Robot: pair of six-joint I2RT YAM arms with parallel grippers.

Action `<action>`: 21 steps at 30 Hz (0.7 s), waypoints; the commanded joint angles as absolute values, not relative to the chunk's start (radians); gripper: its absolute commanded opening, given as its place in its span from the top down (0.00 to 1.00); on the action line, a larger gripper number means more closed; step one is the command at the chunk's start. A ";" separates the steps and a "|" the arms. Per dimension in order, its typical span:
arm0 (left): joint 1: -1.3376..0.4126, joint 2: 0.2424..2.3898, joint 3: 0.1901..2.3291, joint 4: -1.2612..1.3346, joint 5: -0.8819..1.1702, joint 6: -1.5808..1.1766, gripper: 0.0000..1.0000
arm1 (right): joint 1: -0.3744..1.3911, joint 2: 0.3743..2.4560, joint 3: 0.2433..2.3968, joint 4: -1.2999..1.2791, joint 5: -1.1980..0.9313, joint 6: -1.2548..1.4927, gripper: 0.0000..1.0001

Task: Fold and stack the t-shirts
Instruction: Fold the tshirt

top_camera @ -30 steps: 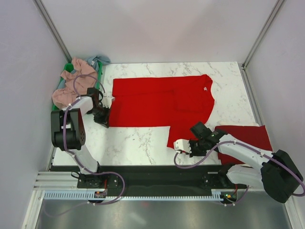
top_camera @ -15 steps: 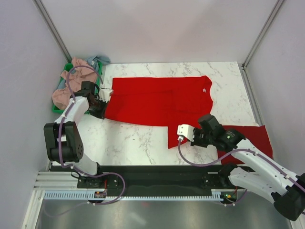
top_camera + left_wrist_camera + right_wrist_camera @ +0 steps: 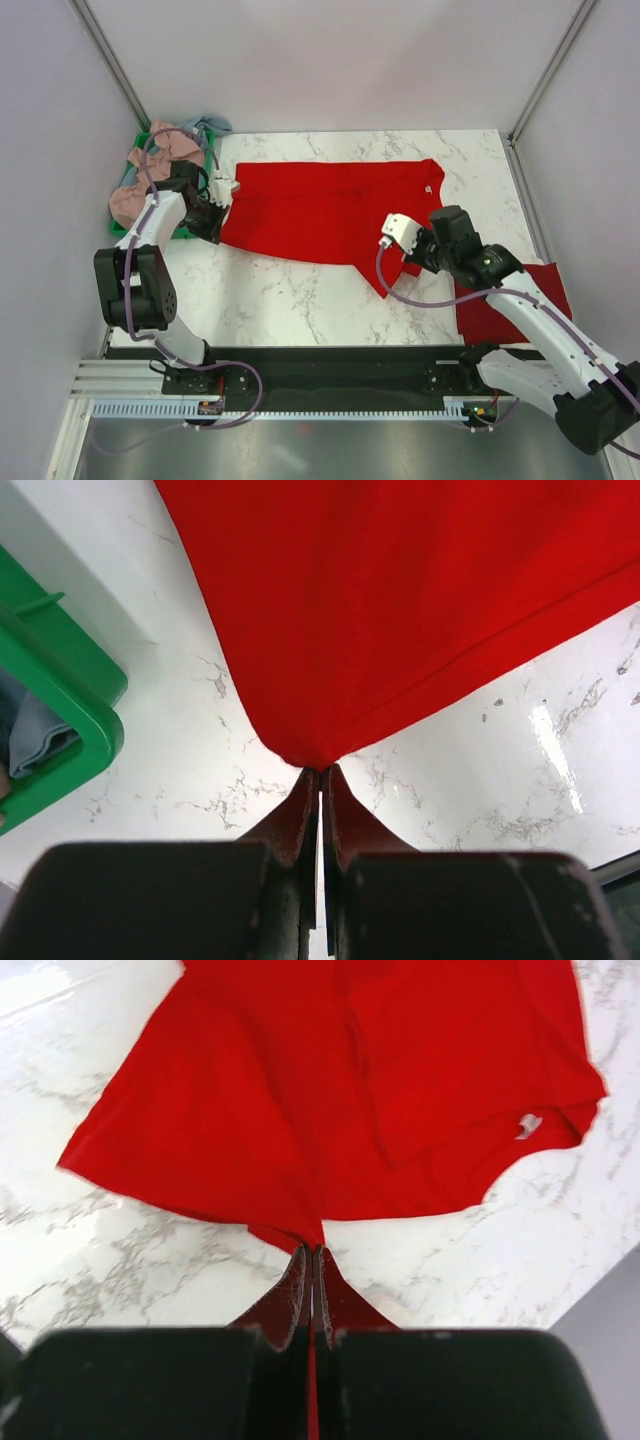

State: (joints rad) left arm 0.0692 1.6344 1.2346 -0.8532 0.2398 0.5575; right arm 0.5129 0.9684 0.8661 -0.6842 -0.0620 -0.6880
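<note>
A bright red t-shirt point(image 3: 320, 210) lies partly folded on the marble table, its white neck label point(image 3: 428, 187) at the right. My left gripper point(image 3: 222, 205) is shut on the shirt's left corner point(image 3: 305, 750) and holds it just above the table. My right gripper point(image 3: 398, 240) is shut on the shirt's near right edge point(image 3: 300, 1225) and holds it lifted over the cloth. A second red t-shirt point(image 3: 515, 300) lies folded at the right, under the right arm. Pink point(image 3: 135, 190) and grey-blue point(image 3: 205, 125) shirts are heaped in the bin at the left.
A green plastic bin point(image 3: 205, 160) stands at the table's left edge; its corner shows in the left wrist view point(image 3: 60, 725). Grey walls close in the table at back and sides. Bare marble point(image 3: 270, 300) lies in front of the shirt.
My right gripper has lifted the shirt's near right edge and carried it back. My left gripper has carried the left corner back a little.
</note>
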 commanded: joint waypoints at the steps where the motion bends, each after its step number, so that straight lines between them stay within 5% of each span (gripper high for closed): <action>1: 0.058 1.667 1.330 -0.902 0.282 0.612 0.98 | 0.467 1.018 0.960 -0.575 -0.018 -0.701 1.00; 21: 0.031 2.032 1.820 -1.003 0.221 0.542 0.98 | 0.253 1.658 1.476 -0.357 -0.011 -0.661 1.00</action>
State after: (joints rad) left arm 0.0208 2.0083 1.7233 -0.9939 0.2584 0.5751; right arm 0.2699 1.6085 1.3941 -0.4103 -0.0242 -0.6785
